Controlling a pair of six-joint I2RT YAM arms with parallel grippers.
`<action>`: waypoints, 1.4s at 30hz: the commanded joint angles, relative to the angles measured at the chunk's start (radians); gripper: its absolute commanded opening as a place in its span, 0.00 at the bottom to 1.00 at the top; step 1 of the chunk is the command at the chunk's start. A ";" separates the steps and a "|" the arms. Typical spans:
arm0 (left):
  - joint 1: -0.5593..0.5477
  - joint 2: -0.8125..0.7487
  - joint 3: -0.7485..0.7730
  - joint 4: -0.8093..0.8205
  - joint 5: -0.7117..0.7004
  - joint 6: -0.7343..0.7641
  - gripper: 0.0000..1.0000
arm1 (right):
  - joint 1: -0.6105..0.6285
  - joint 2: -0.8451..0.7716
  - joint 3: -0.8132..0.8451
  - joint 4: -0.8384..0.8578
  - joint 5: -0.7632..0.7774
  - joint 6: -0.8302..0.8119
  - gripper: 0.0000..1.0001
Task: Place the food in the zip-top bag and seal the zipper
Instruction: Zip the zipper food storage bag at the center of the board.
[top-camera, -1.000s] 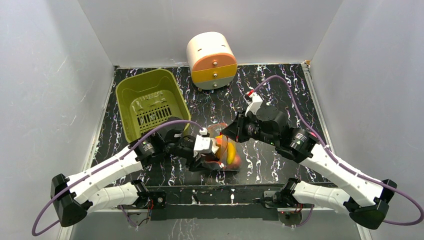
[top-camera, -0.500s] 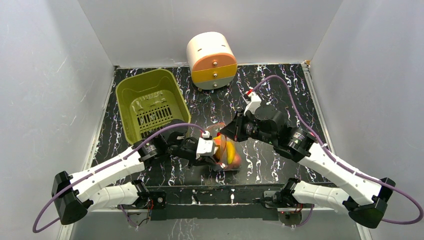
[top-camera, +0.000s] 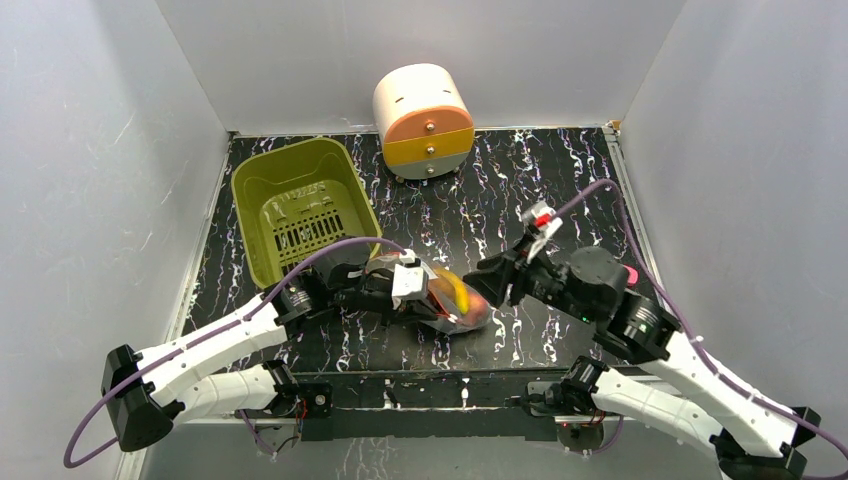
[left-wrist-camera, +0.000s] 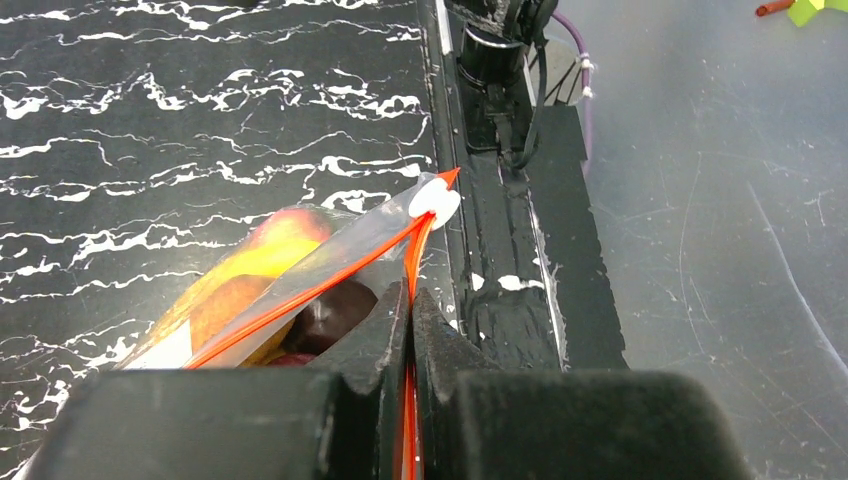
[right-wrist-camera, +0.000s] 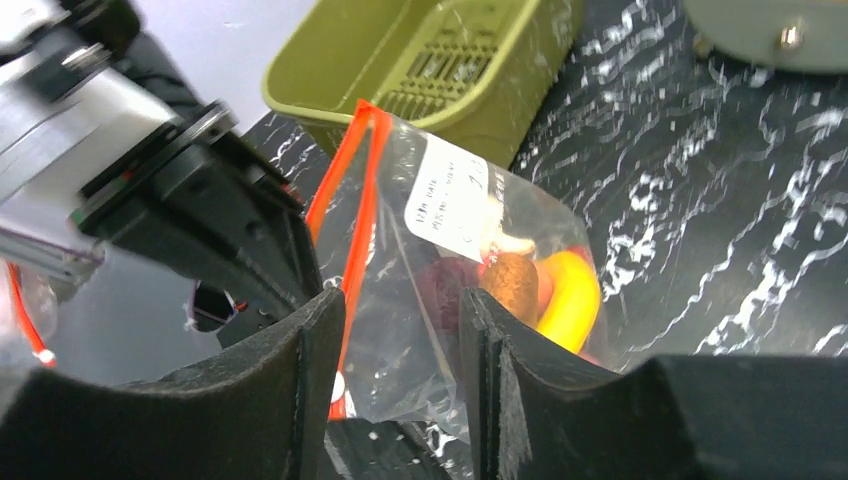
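My left gripper (left-wrist-camera: 411, 300): pinched tight on the zipper (left-wrist-camera: 330, 285), with the red-orange strip running straight down between the two black fingers.
My right gripper (right-wrist-camera: 400, 330): fingers set apart with a moderate gap. The pouch fills the space just beyond them, and I cannot tell whether either pad touches it.
The zip-top bag (top-camera: 452, 306): lies on the black marbled table (top-camera: 560, 190) near its front edge, between my two grippers. It is forward and right of the olive basket (top-camera: 300, 210) and apart from it.
Bag's look: clear, crinkled film catching glare, with a white printed label (right-wrist-camera: 450, 195) on one face.
Zipper's look: two thin red-orange lines meet at a small white tab (left-wrist-camera: 435, 200) at the corner. One goes into my left fingers and the other slants away along the pouch. I cannot tell whether it is sealed.
The food (right-wrist-camera: 570, 295): inside the pouch. There is a curved yellow piece, a brownish lump (right-wrist-camera: 515, 285) beside it, a dark piece (left-wrist-camera: 335, 310) close to my left fingers, and a pink-red round one (left-wrist-camera: 285, 225) showing through the film.
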 joint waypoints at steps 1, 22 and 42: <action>-0.006 -0.029 0.001 0.109 -0.021 -0.060 0.00 | 0.003 -0.096 -0.057 0.134 -0.094 -0.241 0.42; -0.006 0.031 0.094 0.108 -0.119 -0.049 0.00 | 0.003 -0.278 -0.323 0.249 -0.317 -0.645 0.51; -0.006 0.001 0.045 0.216 -0.078 -0.133 0.00 | 0.002 -0.236 -0.372 0.372 -0.196 -0.668 0.00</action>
